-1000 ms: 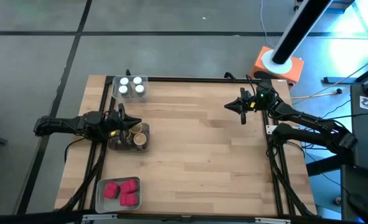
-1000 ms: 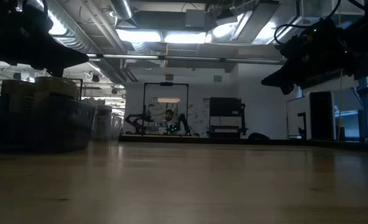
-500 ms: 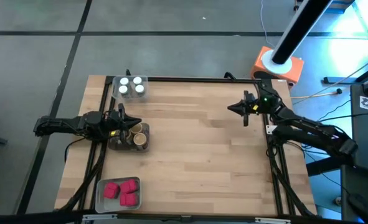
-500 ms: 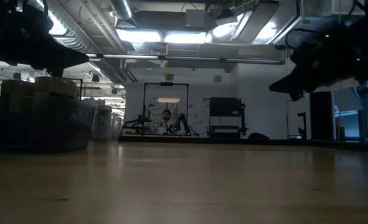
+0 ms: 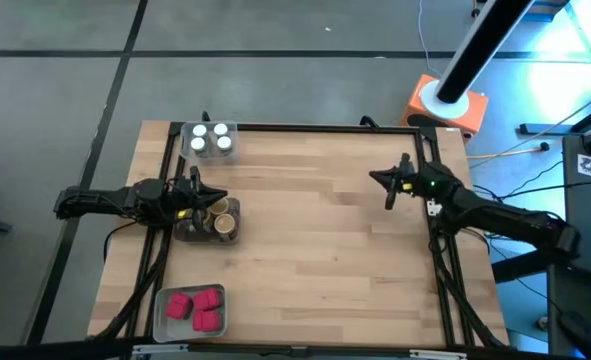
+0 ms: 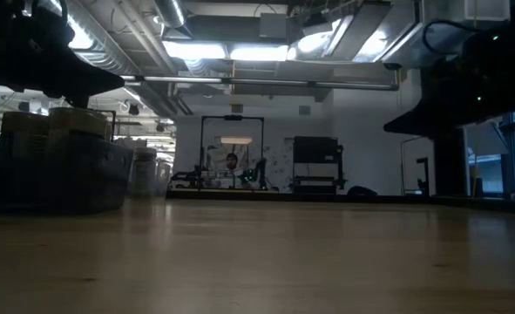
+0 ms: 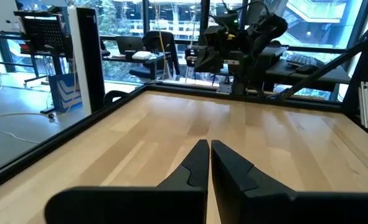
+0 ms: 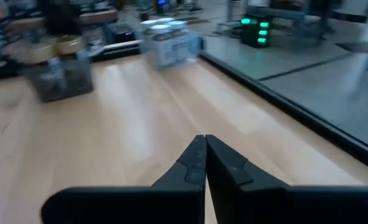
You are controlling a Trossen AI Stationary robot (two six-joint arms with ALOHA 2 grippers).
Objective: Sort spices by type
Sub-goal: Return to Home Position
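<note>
Over the last second the right gripper (image 8: pixel 205 138) has drawn back from the far-right part of the table (image 5: pixel 315 250) toward the right edge and slightly nearer. Its jaws are pressed together and carry nothing. The left gripper (image 7: pixel 209 144) has not moved. It hangs at the left side of the table, over the dark bin (image 5: pixel 185 232), jaws also pressed together and empty.

All spices in view sit along the left side:
- white-lidded jars (image 5: pixel 208 140) in the clear tray (image 5: pixel 185 152), far left corner;
- tan-lidded jars (image 5: pixel 218 222) in the dark bin, mid left;
- red boxes (image 5: pixel 197 305) in the grey tray (image 5: pixel 162 318), near left.

No spice lies loose on the open table, and each tray holds one kind only. The sorting therefore appears complete. The right arm's withdrawal reads as a return to rest, not an approach to another item.
</note>
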